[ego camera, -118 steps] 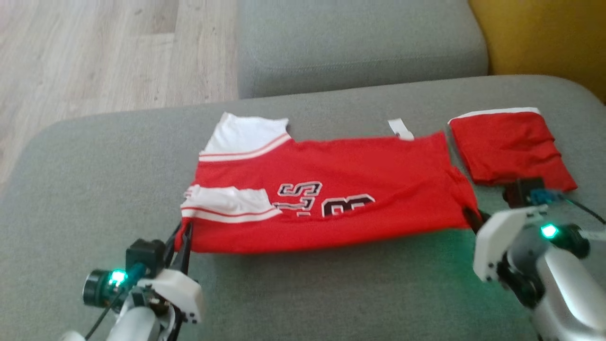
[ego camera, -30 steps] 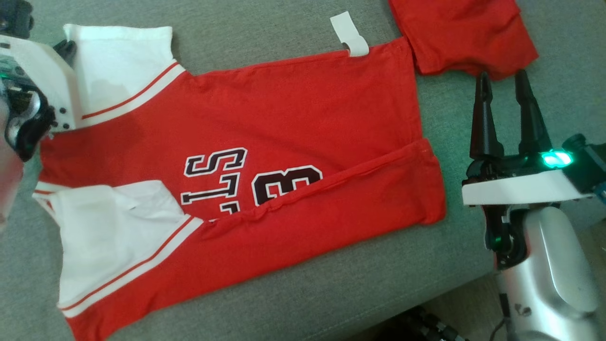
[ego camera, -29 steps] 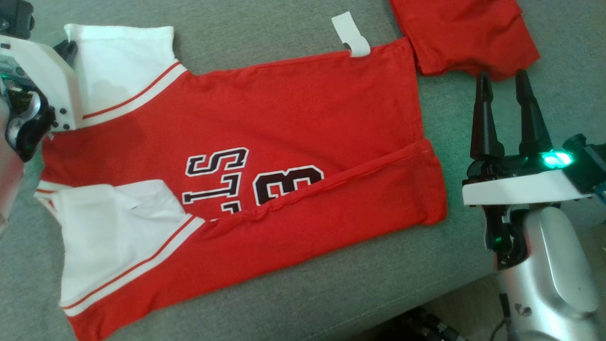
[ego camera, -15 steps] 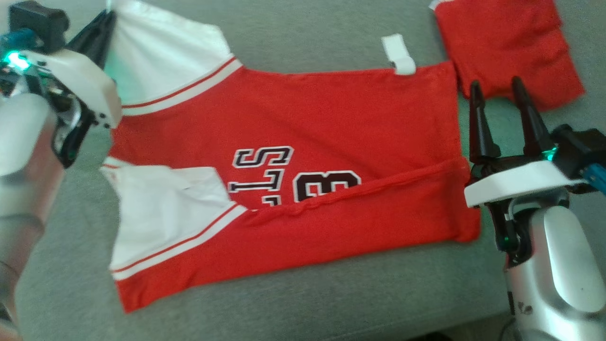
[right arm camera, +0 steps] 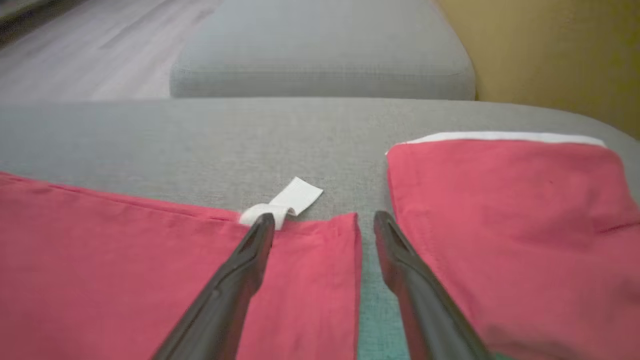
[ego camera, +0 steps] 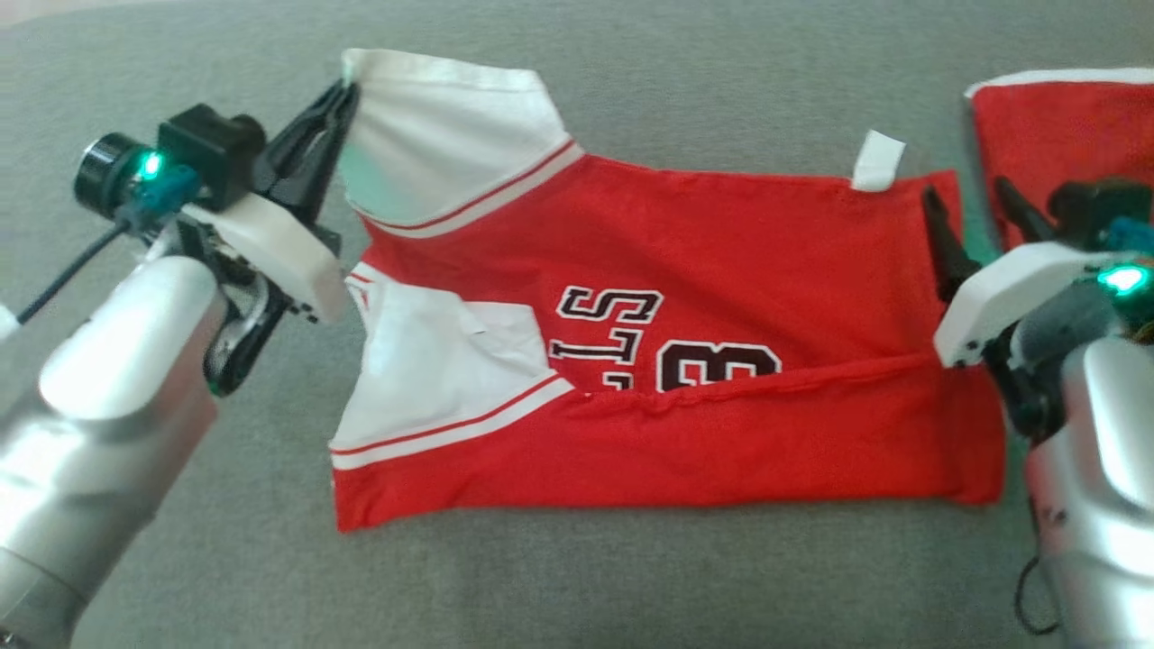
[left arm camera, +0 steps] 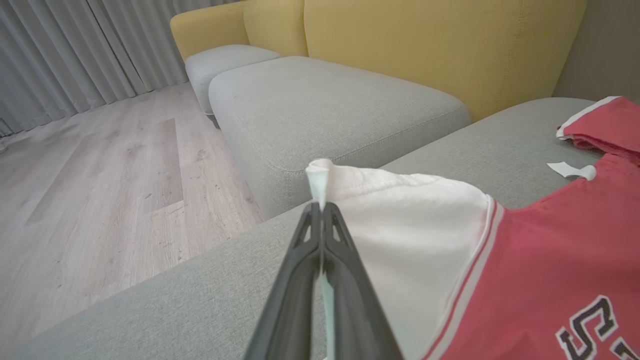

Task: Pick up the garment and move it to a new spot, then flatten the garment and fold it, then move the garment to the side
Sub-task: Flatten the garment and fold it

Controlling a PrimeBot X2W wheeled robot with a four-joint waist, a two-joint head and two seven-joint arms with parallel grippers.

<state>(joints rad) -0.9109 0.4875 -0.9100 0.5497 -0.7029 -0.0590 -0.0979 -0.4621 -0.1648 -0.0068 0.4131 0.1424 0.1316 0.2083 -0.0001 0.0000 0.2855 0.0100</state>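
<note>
The shirt (ego camera: 721,270) lies flat across the cushion (ego camera: 577,586), its near edge already folded. Your left gripper (ego camera: 341,97) is pinched tight on the far sleeve corner. Your right gripper (right arm camera: 324,220) gapes empty astride the far hem corner, likely for folding that edge over.

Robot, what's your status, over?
Left fingers shut on red-and-white jersey, white sleeve corner. Right fingers open over its hem corner. Folded red garment close beside.

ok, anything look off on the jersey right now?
Minor only. On the jersey, the near flap is folded askew, its hem slanting over the lettering, and a white label pokes out past the far edge. The left gripper pinches the far sleeve at its corner.
</note>
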